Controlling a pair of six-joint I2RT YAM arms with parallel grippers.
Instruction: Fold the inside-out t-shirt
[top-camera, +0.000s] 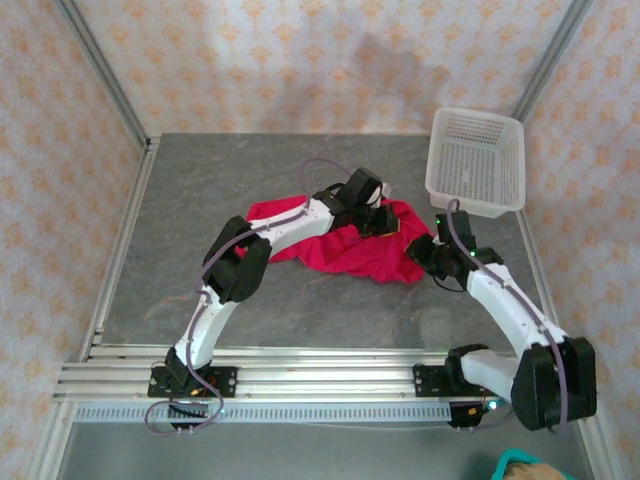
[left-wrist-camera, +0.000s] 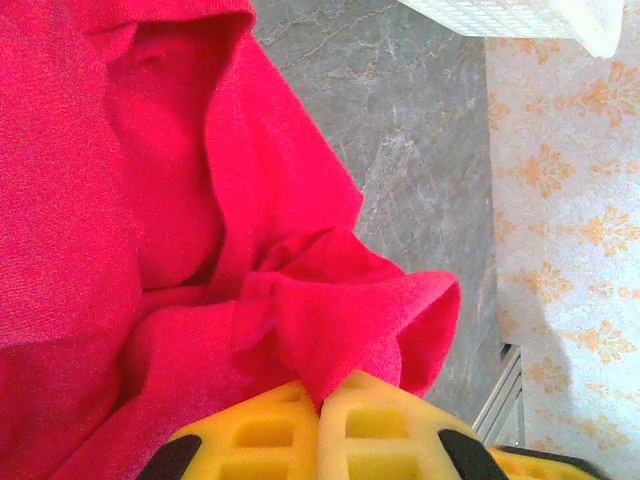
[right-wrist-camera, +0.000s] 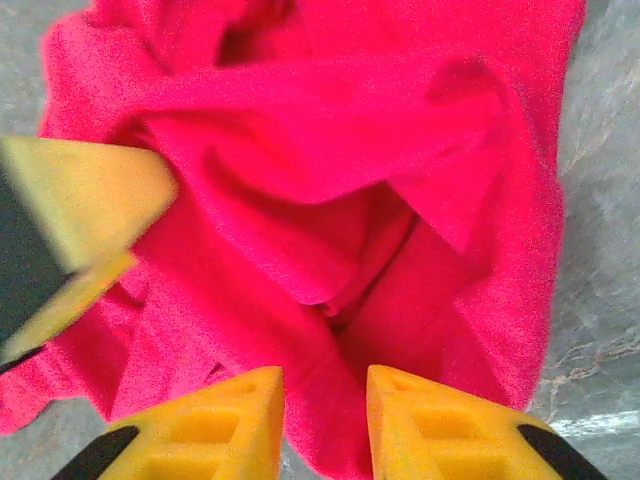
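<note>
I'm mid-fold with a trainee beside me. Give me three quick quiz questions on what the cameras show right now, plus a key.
1. True or false: the left gripper is shut on a fold of the t-shirt.
2. Where is the white mesh basket?
A) lying on top of the t-shirt
B) at the far right corner of the table
C) held in the left gripper
3. Fill in: the right gripper hangs over the t-shirt with its fingers ____.

Key: 1 true; 2 B; 3 apart (open, nothing pinched).
</note>
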